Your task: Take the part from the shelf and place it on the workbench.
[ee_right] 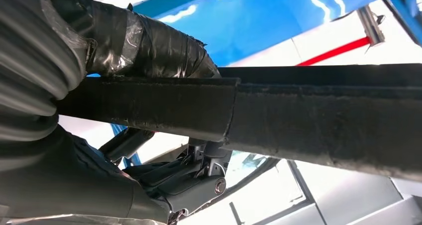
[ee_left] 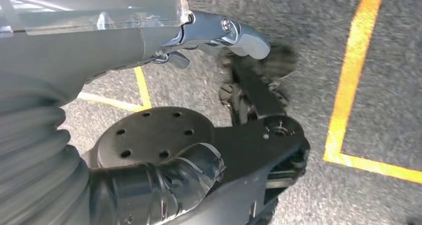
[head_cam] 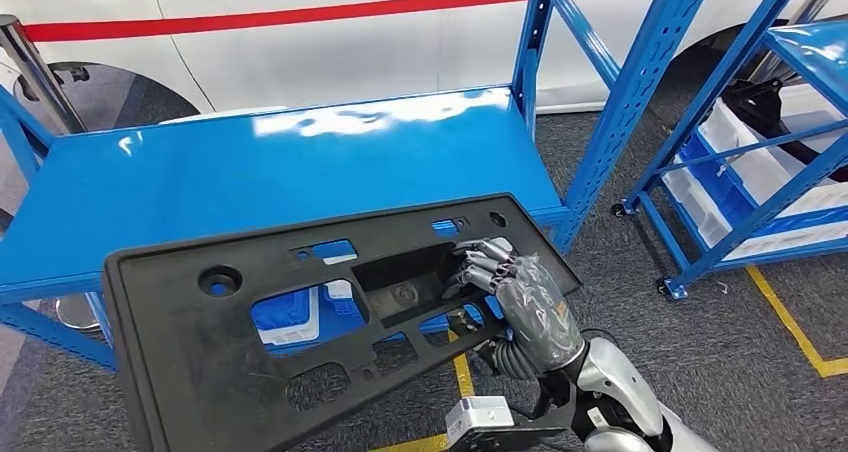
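right now the robot's right hand [head_cam: 515,297] grips a flat black plastic part [head_cam: 250,362] at its right end, the fingers [head_cam: 482,262] curled over the top face near a rectangular recess and pressed against it, while the thumb lies beneath. in the right wrist view the same hand [ee_right: 149,46] clamps the part's dark edge [ee_right: 308,120] between a taped thumb on one side and the darker fingers [ee_right: 194,180] on the other. the part is held in the air, tilted, with its far long edge overlapping the near edge of the blue bench [head_cam: 250,172] in the head view; whether it touches the surface i cannot tell. through its cut-outs a blue bin [head_cam: 285,317] on a lower level shows.

the left hand [ee_left: 149,21] hangs over the grey floor [ee_left: 308,31], and its fingers [ee_left: 239,33] hold nothing; how far they are curled i cannot tell, since the cover hides most of them. yellow floor lines [ee_left: 348,75] run across the speckled floor under it.

behind the bench stands a white vehicle [head_cam: 300,22] with a red stripe. to the right, a blue shelf rack [head_cam: 760,152] carries white bins [head_cam: 750,162] on its lower level.
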